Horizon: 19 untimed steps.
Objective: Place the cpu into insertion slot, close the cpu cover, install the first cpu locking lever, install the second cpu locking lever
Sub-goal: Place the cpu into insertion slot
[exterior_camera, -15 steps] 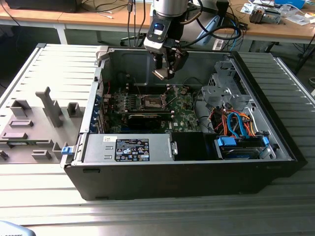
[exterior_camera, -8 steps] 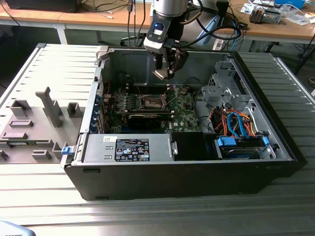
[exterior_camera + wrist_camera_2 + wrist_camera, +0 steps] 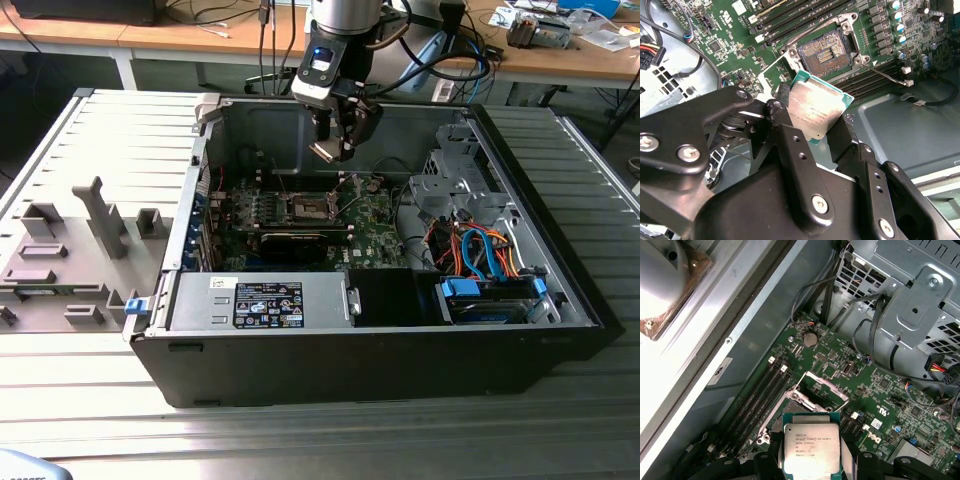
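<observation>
Now we see the tool clamped on the cpu, its two black fingers pressing against opposite edges of the chip. The silvery top of the chip shows in both wrist views. It hangs tilted over the green board inside the open computer case. It is held apart from the insertion slot, which lies uncovered on the board beneath it. The cpu cover stands raised at the slot's edge. The case rests on the table.
</observation>
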### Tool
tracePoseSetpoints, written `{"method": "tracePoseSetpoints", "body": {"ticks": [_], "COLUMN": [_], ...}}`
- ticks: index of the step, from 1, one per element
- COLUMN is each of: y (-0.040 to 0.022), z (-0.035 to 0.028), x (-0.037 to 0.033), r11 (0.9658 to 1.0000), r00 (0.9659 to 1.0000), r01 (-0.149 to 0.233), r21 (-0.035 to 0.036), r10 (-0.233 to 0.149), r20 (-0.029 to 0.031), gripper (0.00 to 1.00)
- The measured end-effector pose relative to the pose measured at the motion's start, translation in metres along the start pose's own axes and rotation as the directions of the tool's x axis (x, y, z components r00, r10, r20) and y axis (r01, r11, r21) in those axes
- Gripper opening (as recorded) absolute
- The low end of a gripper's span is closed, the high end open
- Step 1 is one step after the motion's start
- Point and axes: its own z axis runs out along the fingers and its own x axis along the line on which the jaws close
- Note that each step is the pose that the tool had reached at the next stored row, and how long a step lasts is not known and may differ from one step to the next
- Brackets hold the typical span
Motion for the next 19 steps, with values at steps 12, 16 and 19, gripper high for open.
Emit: {"method": "tracePoseSetpoints", "body": {"ticks": [12, 16, 19], "y": [0.0000, 0.0000, 0.0000], "z": [0.0000, 0.0000, 0.0000], "x": [0.0000, 0.0000, 0.0000], "r11": [1.0000, 1.0000, 0.9999], "r00": [1.0000, 1.0000, 0.9999], "r01": [-0.007, -0.008, -0.010], "r21": [-0.0001, -0.0001, -0.0002], "r10": [0.007, 0.008, 0.010], "r20": [0.0003, 0.0004, 0.0005], "gripper": [0.55, 0.55, 0.55]}}
